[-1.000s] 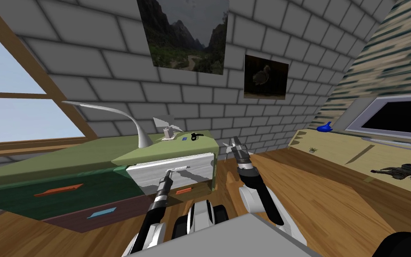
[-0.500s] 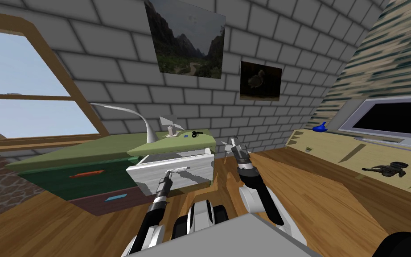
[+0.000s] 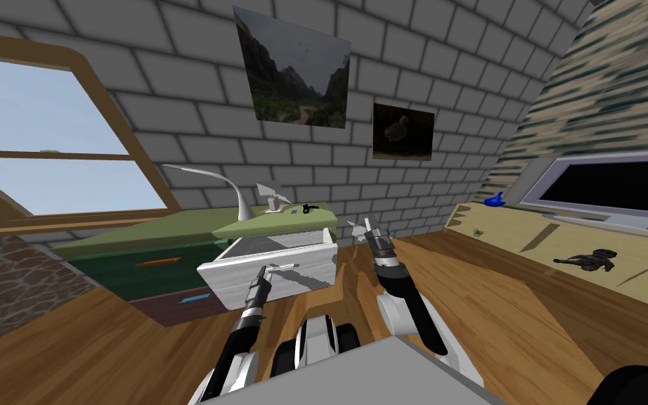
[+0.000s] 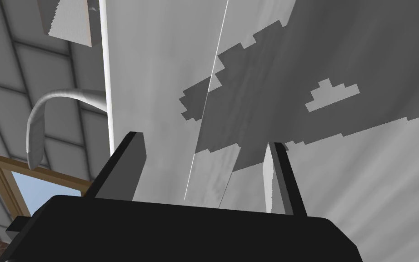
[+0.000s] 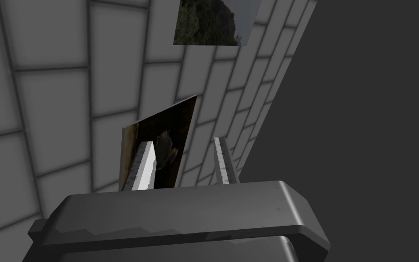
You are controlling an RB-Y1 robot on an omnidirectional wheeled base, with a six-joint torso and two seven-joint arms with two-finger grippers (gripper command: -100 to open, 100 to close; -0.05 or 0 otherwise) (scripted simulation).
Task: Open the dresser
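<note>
The left gripper (image 3: 262, 271) meets the front face of the dresser's top drawer (image 3: 245, 285), fingers (image 4: 131, 157) parted. The thin pale handle (image 4: 208, 177) runs between them, neither blade visibly pressing it. The white-grey drawer stands drawn well out from the dresser (image 3: 294, 219), a low green-topped unit against the grey brick wall (image 3: 175, 105). A white curved lamp (image 3: 244, 209) sits near the middle of its top. Right of the drawer, the right gripper (image 3: 362, 226) hangs raised, blades slightly apart, holding nothing.
</note>
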